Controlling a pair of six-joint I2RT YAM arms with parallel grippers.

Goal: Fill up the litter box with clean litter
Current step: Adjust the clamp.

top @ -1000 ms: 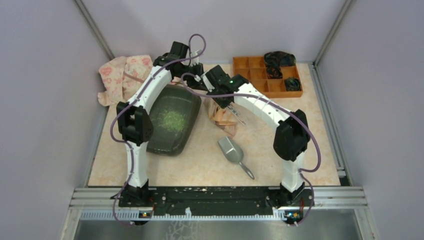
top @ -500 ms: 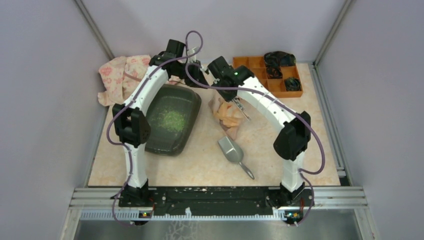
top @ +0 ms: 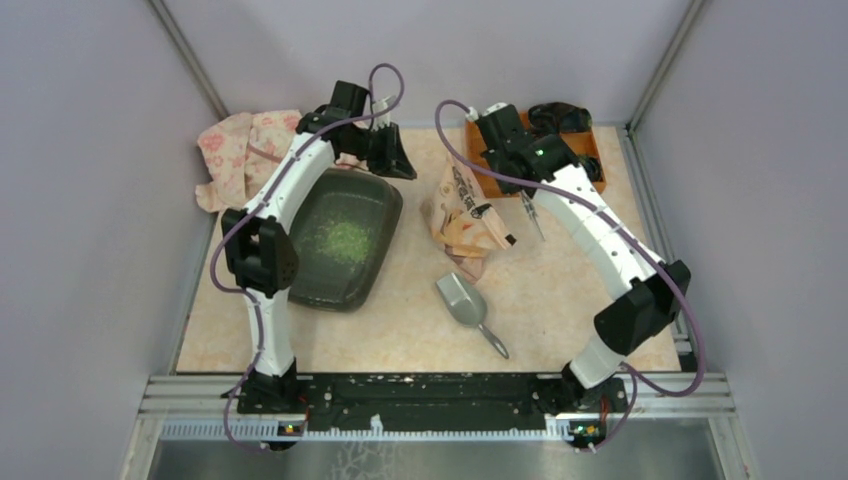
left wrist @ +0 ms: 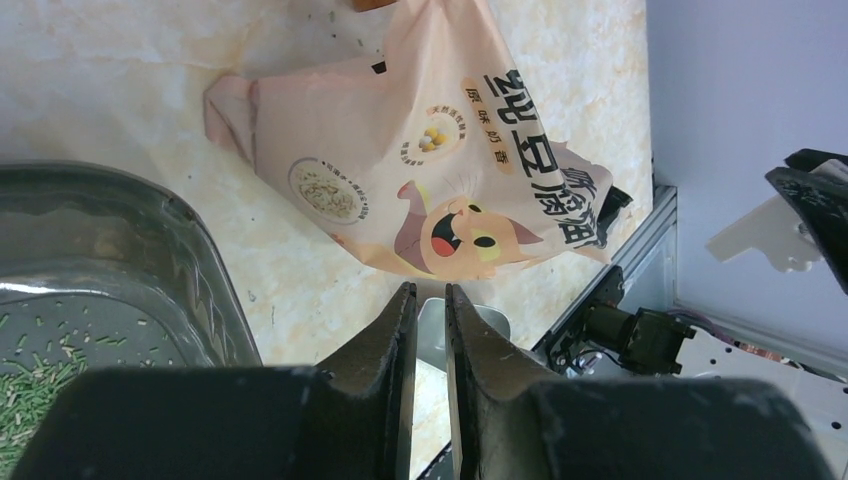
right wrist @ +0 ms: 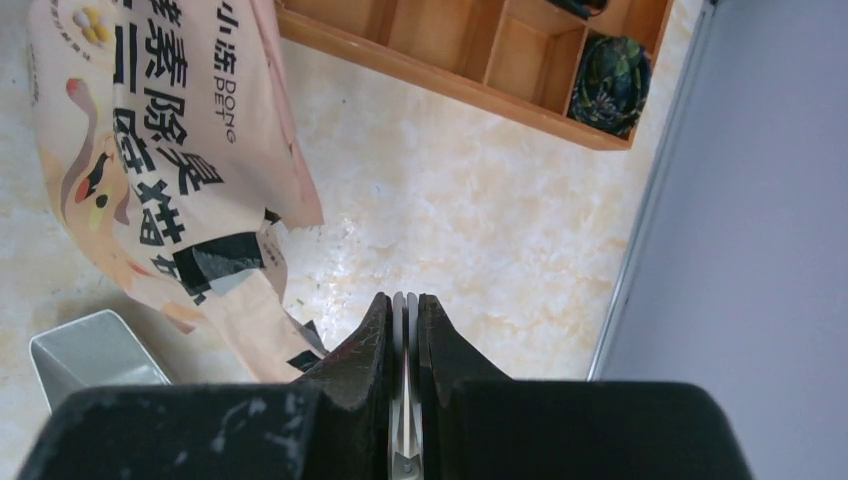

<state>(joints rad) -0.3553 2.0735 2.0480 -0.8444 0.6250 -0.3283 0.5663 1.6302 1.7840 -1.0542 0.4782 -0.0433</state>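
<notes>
At the far left, a crumpled pink floral cloth [top: 245, 150] is bunched against the wall and plays no part in the step.

The large dark grey shallow plastic litter box [top: 335, 287] is placed left of centre. Only a small loose patch of light-green granular clean litter [top: 346, 238] is spread on its floor, and most of the floor is bare. The fill is therefore judged to be at an early stage.

The left gripper [left wrist: 428, 290] is positioned above the far right corner of the litter box. Its jaws are set narrowly apart and nothing is held between them.

Just right of the litter box, a peach-pink printed plastic bag [top: 460, 195] is bulging and creased on the table. A grey metal scoop [top: 462, 298] is lying near its front end.

The right gripper [right wrist: 403, 300] is raised beyond the bag, and its jaws are closed on a thin grey metal tool [right wrist: 401, 420]. The kind of tool cannot be determined.

At the far right, an orange compartmented organiser tray [right wrist: 440, 75] is set against the back wall.

Recommended procedure:
1. The tool should be put down well apart from the bag, so that the right arm is freed.
2. The bag should be gripped near its closed end.
3. The mouth of the bag should be brought over the middle of the litter box, not over the rim.
4. The bag should be tipped gradually, so that the granules are not scattered onto the table.
</notes>
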